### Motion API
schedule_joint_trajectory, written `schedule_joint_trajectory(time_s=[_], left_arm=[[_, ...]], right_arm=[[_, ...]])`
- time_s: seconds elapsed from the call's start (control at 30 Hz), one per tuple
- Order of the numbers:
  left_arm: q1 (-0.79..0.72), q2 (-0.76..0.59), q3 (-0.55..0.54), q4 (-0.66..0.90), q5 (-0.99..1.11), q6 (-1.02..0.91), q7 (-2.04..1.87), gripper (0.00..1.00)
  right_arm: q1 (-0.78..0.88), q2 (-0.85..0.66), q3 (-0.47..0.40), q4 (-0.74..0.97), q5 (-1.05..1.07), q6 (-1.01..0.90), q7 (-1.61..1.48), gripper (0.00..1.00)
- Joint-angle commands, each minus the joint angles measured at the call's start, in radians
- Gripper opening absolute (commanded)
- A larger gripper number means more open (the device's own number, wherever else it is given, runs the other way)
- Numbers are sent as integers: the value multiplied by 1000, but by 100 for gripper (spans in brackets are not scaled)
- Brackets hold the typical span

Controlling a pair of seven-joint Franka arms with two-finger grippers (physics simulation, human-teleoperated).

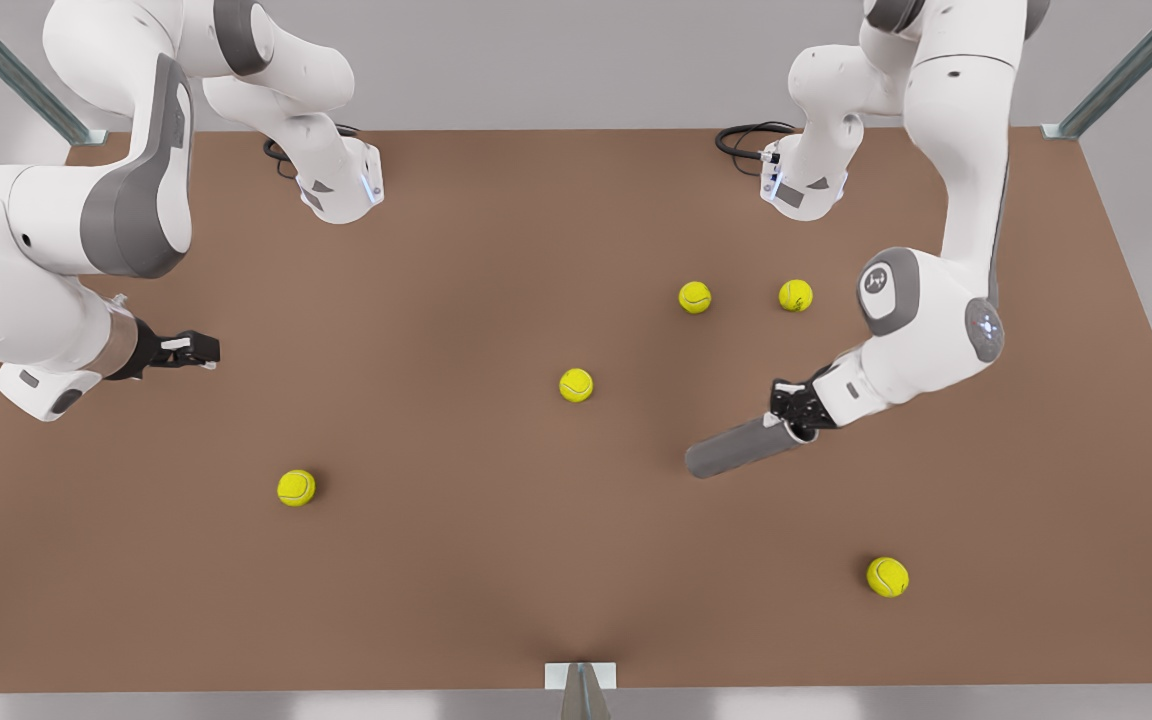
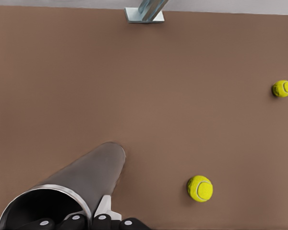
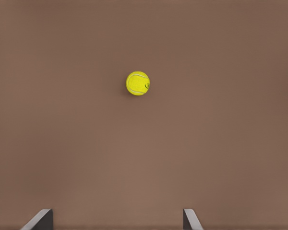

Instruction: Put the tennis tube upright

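Front view: the dark grey, smooth cylindrical tennis tube (image 1: 741,447) is seen held tilted above the brown table (image 1: 436,600), its open rim clamped by the left gripper (image 1: 794,412). The right gripper (image 1: 198,350) is held apart, fingers spread, above the table.

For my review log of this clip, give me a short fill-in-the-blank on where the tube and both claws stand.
1. The tennis tube is not upright; it is ____.
2. The ____ claw grips the tube's open rim.
3. The right claw, with fingers open, hovers over the table holding ____.
4. The front view shows ____ tennis balls.

Missing: tilted; left; nothing; five
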Motion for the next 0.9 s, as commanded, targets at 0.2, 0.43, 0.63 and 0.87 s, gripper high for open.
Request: schedule_joint_trajectory(time_s=[0.2,0.43,0.63,0.87], left_arm=[[7,-7,58,14,281,-36,-429,21],[3,22,53,12,338,-36,-528,21],[3,47,53,12,339,-36,-523,21],[3,51,53,12,343,-34,-521,100]], right_arm=[[3,-1,0,0,1,0,0,100],[1,-1,0,0,1,0,1,100],[3,-1,-2,0,1,0,0,100],[3,-1,0,0,1,0,0,100]])
